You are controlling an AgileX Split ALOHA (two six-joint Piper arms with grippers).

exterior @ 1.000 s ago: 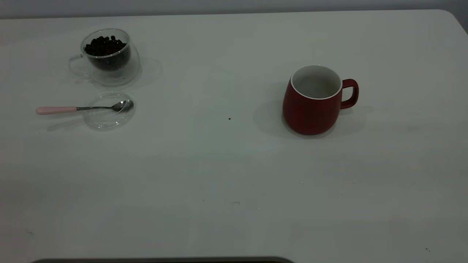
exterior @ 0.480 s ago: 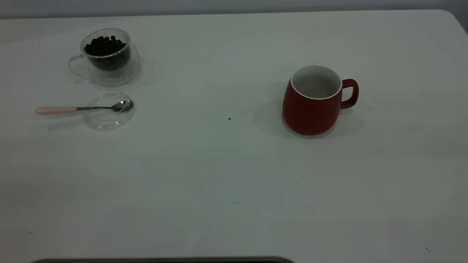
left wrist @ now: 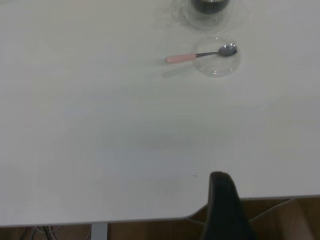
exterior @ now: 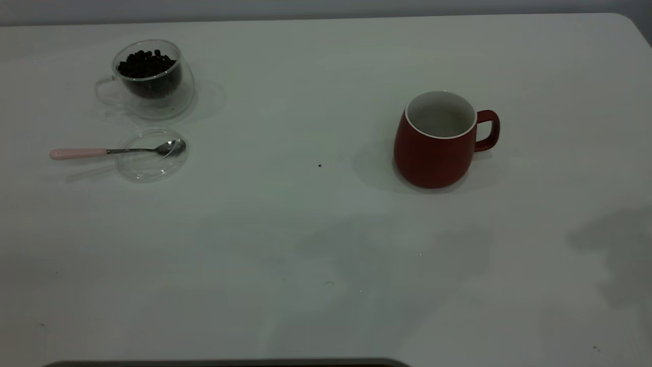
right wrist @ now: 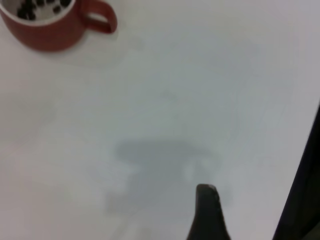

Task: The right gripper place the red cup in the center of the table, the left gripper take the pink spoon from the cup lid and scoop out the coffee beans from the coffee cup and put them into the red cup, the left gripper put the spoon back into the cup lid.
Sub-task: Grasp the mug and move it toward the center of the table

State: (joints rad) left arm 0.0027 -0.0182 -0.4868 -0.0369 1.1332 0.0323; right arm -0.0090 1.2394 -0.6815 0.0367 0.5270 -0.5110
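Note:
The red cup (exterior: 438, 140) stands upright right of the table's (exterior: 305, 244) middle, handle to the right. In the right wrist view the red cup (right wrist: 47, 30) has dark specks inside. The coffee cup (exterior: 153, 81), with coffee beans (exterior: 146, 63) in it, stands at the far left. In front of it the pink spoon (exterior: 102, 151) lies with its bowl on the cup lid (exterior: 147, 165). The left wrist view shows the spoon (left wrist: 185, 58), the lid (left wrist: 217, 67) and the coffee cup (left wrist: 210, 7) far off. Only a black part of the left gripper (left wrist: 222, 205) and of the right gripper (right wrist: 207, 212) shows.
A small dark speck (exterior: 320, 165) lies on the table between the lid and the red cup. Soft shadows lie on the table at the front middle (exterior: 387, 255) and front right (exterior: 616, 255). The table's near edge (left wrist: 150, 220) shows in the left wrist view.
Shadows have spread over the front middle and front right of the table. The cups, the lid and the spoon have not moved.

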